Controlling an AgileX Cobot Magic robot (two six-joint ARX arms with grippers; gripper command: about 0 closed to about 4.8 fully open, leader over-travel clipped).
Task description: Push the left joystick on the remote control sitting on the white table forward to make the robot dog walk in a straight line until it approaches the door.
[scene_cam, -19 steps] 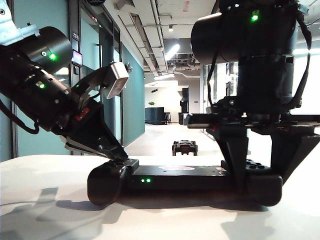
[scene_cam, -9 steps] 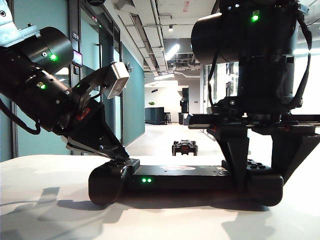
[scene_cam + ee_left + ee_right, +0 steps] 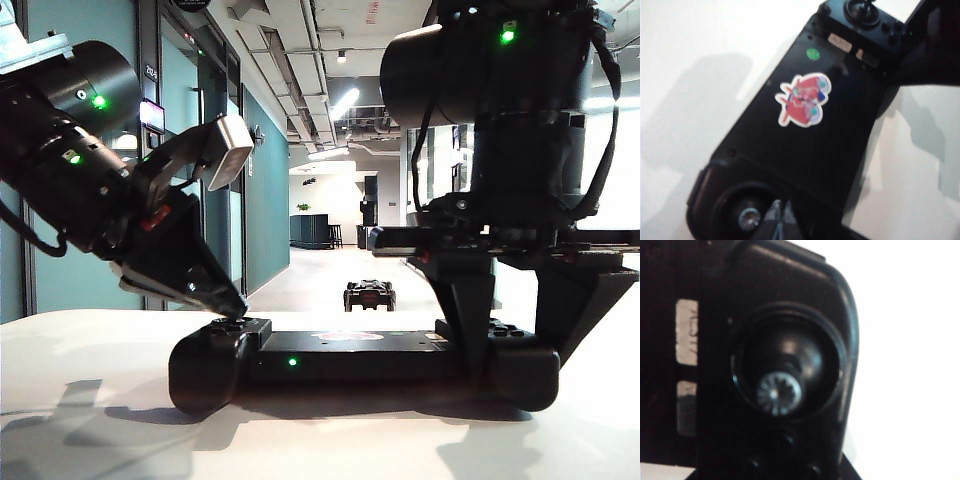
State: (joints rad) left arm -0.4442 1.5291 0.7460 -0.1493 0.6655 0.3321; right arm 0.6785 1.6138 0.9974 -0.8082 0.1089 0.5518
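Observation:
The black remote control (image 3: 350,360) lies on the white table (image 3: 90,400). My left gripper (image 3: 228,310) is shut, its tips pressed together (image 3: 781,222) right beside the left joystick (image 3: 749,218) on the left handle. My right gripper (image 3: 515,355) reaches down from above, one finger on each side of the right handle, shut on it. The right wrist view looks straight down on the twin right joystick (image 3: 779,392). The robot dog (image 3: 369,295) stands small on the corridor floor beyond the table. I cannot tell which door is meant.
A red-and-white sticker (image 3: 802,100) and a green dot (image 3: 812,53) mark the controller's middle bar. A green light (image 3: 291,361) glows on its near face. Teal walls (image 3: 265,200) line the corridor on the left. Bare tabletop surrounds the controller.
The left arm has tipped up a little, its tips still at the left joystick. The controller has slid slightly left; one green light shows instead of two. The robot dog looks unmoved.

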